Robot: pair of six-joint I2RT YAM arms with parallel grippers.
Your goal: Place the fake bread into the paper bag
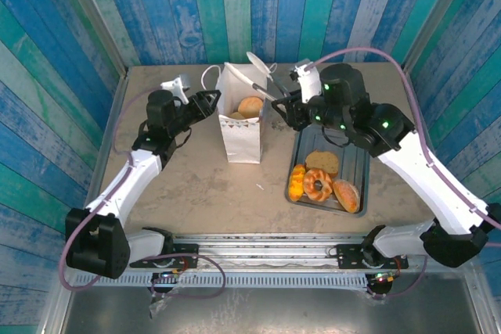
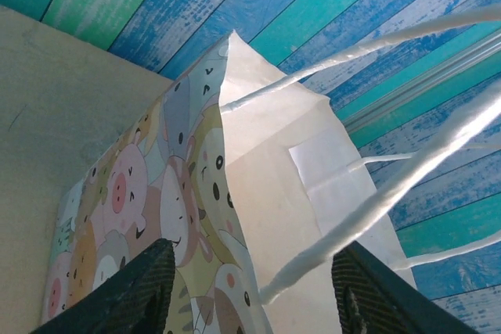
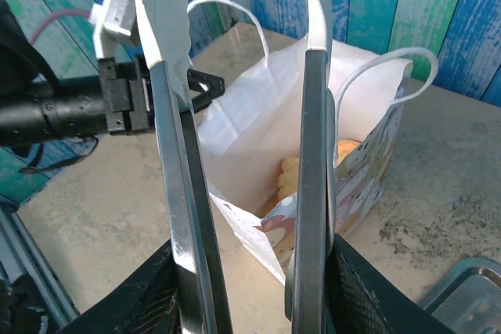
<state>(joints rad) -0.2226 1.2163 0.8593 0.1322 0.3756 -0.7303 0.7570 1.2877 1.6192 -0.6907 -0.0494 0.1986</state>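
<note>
The paper bag (image 1: 242, 134) is standing upright a bit above the centre of the overhead view, mouth open. At least two pieces of the fake bread (image 1: 250, 105), one round and golden, are sitting inside it. The right wrist view also catches a couple of golden pieces low down in the bag.

The rest is on the grey metal tray (image 1: 358, 163) just right of the bag:
- a brown slice (image 1: 322, 162)
- a ring doughnut (image 1: 318, 185)
- an orange croissant-looking thing (image 1: 297, 181) at the tray's left edge
- a bun (image 1: 346, 195) at the lower right

The left gripper (image 1: 210, 104) is right at the bag's upper left rim. From its own camera the fingers (image 2: 117, 295) are spread apart. The bag's cartoon-animal side wall and a white cord handle (image 2: 368, 209) rise between them. I honestly can't tell if either finger is touching the paper.

The right gripper (image 3: 254, 299) is clamped on the metal tongs (image 3: 184, 193). The tong arms are apart with nothing between them, pointing over the bag's open mouth.
</note>
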